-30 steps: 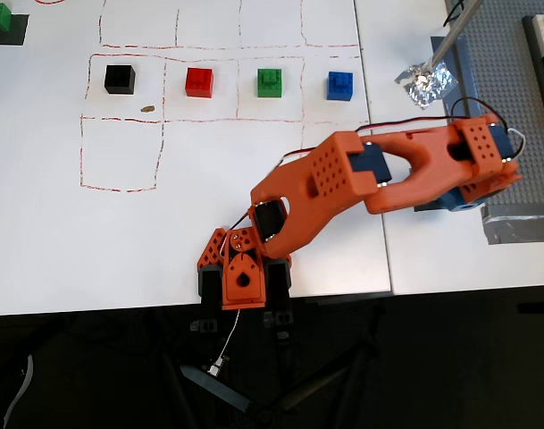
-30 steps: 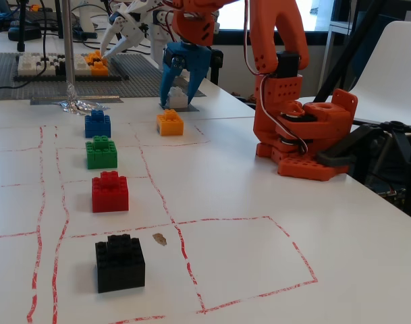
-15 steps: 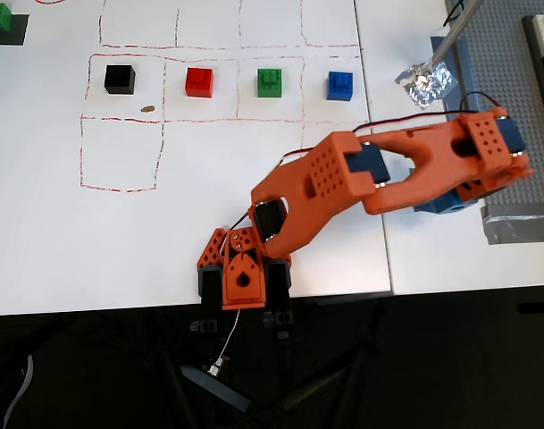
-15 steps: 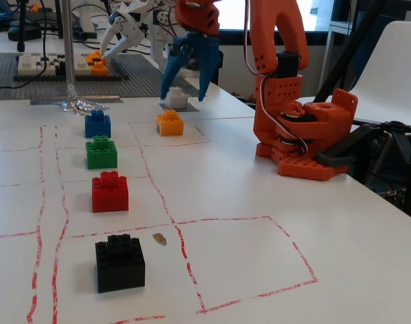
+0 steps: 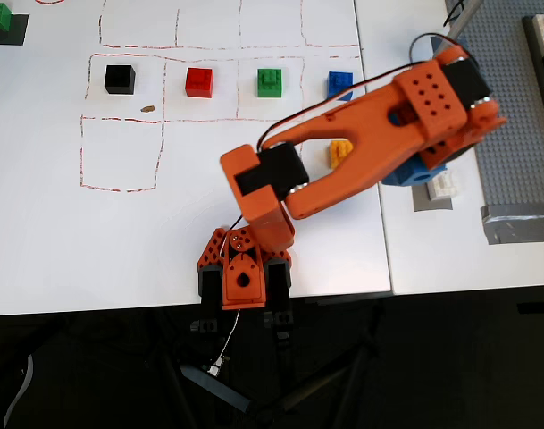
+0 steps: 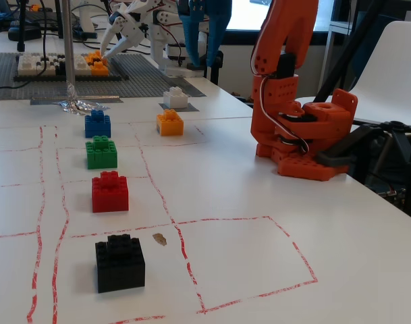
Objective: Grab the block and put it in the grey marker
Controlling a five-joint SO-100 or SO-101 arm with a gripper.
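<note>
The white block [image 5: 447, 184] [image 6: 175, 98] sits on the dark-grey marker [image 5: 430, 202] [image 6: 189, 107] near the table's right edge in the overhead view. My orange arm reaches from its base [image 5: 243, 277] over to it. My gripper [image 5: 413, 173] [image 6: 204, 59] has blue fingers [image 6: 192, 30] and hangs above the block, slightly to its left in the overhead view. In the fixed view the two fingers stand apart with nothing between them, and their tips are clear of the block.
An orange brick [image 5: 340, 152] [image 6: 169, 122] lies close to the marker. Blue [image 5: 340, 83], green [image 5: 270, 82], red [image 5: 199, 81] and black [image 5: 120, 79] bricks stand in a row inside red-lined squares. A grey baseplate [image 5: 513, 134] lies at the right.
</note>
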